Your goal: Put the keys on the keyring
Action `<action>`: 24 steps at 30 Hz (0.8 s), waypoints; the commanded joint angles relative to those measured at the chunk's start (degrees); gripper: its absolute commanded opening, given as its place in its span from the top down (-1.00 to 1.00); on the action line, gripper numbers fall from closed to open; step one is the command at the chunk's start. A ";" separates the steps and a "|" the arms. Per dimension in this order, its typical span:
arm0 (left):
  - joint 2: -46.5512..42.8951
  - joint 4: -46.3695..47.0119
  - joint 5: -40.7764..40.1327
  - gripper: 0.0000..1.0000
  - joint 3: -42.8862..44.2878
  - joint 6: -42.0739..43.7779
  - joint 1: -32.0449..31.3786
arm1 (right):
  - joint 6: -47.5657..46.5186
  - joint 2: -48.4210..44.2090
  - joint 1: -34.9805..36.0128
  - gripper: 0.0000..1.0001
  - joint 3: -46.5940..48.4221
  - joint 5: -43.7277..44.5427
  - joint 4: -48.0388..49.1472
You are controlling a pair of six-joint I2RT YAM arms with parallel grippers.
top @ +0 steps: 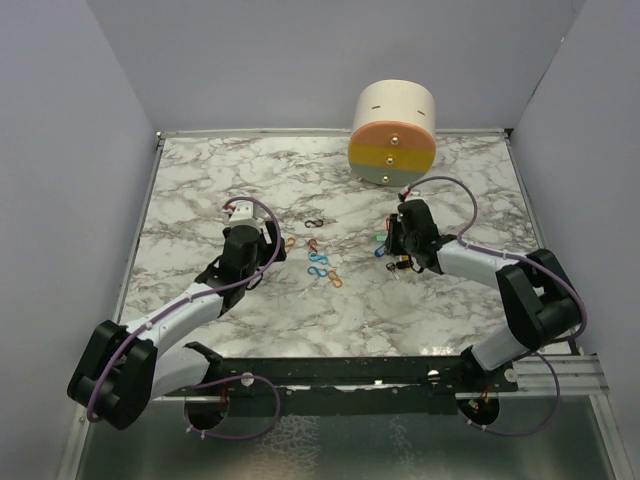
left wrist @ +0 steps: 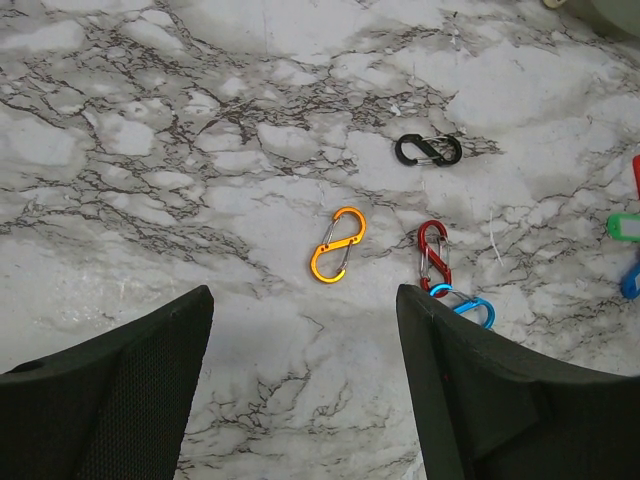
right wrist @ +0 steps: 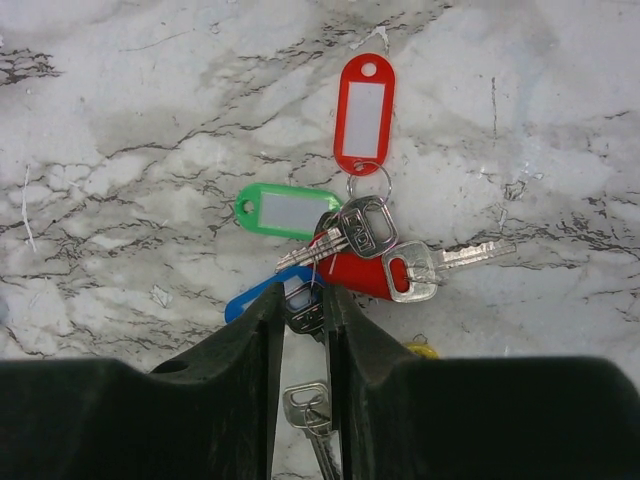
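Note:
The keys (right wrist: pixel 365 240) lie in a bunch on the marble: silver keys on small rings with red (right wrist: pixel 363 110), green (right wrist: pixel 285 211), blue (right wrist: pixel 248 298) and yellow (right wrist: pixel 422 350) plastic tags. My right gripper (right wrist: pixel 305 300) stands over the near edge of the bunch, its jaws almost together around the head of one silver key (right wrist: pixel 306 312) beside the blue tag. Another key (right wrist: pixel 312 412) lies under the fingers. In the top view the right gripper (top: pixel 402 255) is at the bunch (top: pixel 384 246). My left gripper (left wrist: pixel 305 310) is open and empty, just short of an orange S-clip (left wrist: pixel 337 245).
Loose S-clips lie between the arms: black (left wrist: pixel 428 150), red (left wrist: pixel 434 256), blue (left wrist: pixel 468 306). A cream cylinder with an orange, yellow and grey face (top: pixel 392 133) stands at the back right. Grey walls close three sides.

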 commanded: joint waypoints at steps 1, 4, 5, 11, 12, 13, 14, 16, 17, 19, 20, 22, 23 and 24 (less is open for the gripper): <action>-0.80 1.59 -1.61 -0.51 -0.63 0.61 -0.38 | 0.04 1.52 0.43 0.58 2.17 2.20 2.44; -0.44 1.68 -1.70 -0.51 -0.67 0.70 -0.38 | -0.04 2.02 0.36 0.66 2.49 2.31 2.41; -0.34 1.76 -1.70 -0.51 -0.62 0.65 -0.38 | 0.08 2.12 0.34 0.68 2.57 2.43 2.26; 0.24 1.88 -1.70 -0.51 -0.42 0.81 -0.38 | 0.34 2.90 0.39 0.70 2.97 3.09 1.76; 0.24 1.86 -1.70 -0.51 -0.42 0.80 -0.38 | 0.31 3.07 0.37 0.71 3.04 3.08 1.73; 0.26 1.85 -1.70 -0.51 -0.46 0.81 -0.38 | 0.31 3.13 0.39 0.74 3.05 3.11 1.72; 0.28 1.87 -1.70 -0.51 -0.56 0.82 -0.38 | 0.34 3.12 0.32 0.79 2.98 3.17 1.79; 0.29 1.92 -1.78 -0.51 -0.58 0.80 -0.38 | 0.32 3.07 0.35 0.85 2.99 3.24 1.78; 0.29 1.94 -1.78 -0.51 -0.62 0.82 -0.38 | 0.36 3.16 0.34 0.86 3.08 3.47 1.69; 0.29 1.94 -1.85 -0.51 -0.67 0.80 -0.38 | 0.45 2.89 0.42 0.90 3.09 3.90 1.42; 0.30 1.94 -1.87 -0.51 -0.65 0.86 -0.38 | 0.37 2.56 0.39 0.93 3.05 3.97 1.43; 0.33 1.99 -1.96 -0.50 -0.68 0.96 -0.38 | 0.10 1.55 0.42 0.98 2.82 3.99 1.40; 0.41 1.98 -2.08 -0.50 -0.75 0.96 -0.38 | 0.01 0.78 0.46 0.98 2.68 3.99 1.46; 0.46 2.03 -2.17 -0.50 -0.77 0.93 -0.38 | -0.20 0.00 0.46 0.99 2.35 4.02 1.59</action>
